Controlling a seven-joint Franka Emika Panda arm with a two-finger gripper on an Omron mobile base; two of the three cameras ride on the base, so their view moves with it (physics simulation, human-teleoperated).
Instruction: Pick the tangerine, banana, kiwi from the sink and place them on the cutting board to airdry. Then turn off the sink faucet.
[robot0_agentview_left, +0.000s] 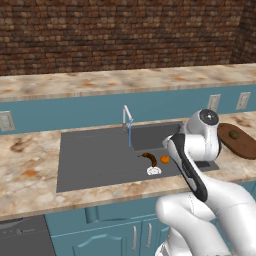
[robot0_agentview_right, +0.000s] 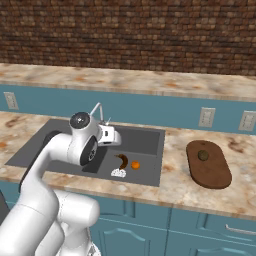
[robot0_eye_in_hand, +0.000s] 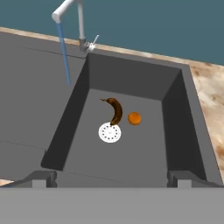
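Jaws are standing wide apart with nothing between them, and I am holding the gripper (robot0_eye_in_hand: 112, 180) above the sink (robot0_eye_in_hand: 52, 100), looking down into the deeper basin. Directly below, the banana (robot0_eye_in_hand: 115, 110) is lying on the basin floor, its lower end just beside the white drain (robot0_eye_in_hand: 110, 132). The tangerine (robot0_eye_in_hand: 134, 118) is sitting just beside the banana on its other side, apart from the drain. Further out, the faucet (robot0_eye_in_hand: 72, 17) is running a thin blue stream (robot0_eye_in_hand: 64, 54) into the shallower part of the sink. Out on the tabletop (robot0_agentview_right: 175, 180) to the right, the kiwi (robot0_agentview_right: 203, 155) is already resting on the cutting board (robot0_agentview_right: 212, 172), so I am judging two fruits and the faucet as left to do.

I am watching a few risks. The two fruits are lying close, so coming down on one could nudge the other, and the round tangerine would roll away across the floor. The banana is curved and low, so a badly turned grip could slide off it or scrape the basin. The basin walls are steep, and a careless lift could clip the rim.
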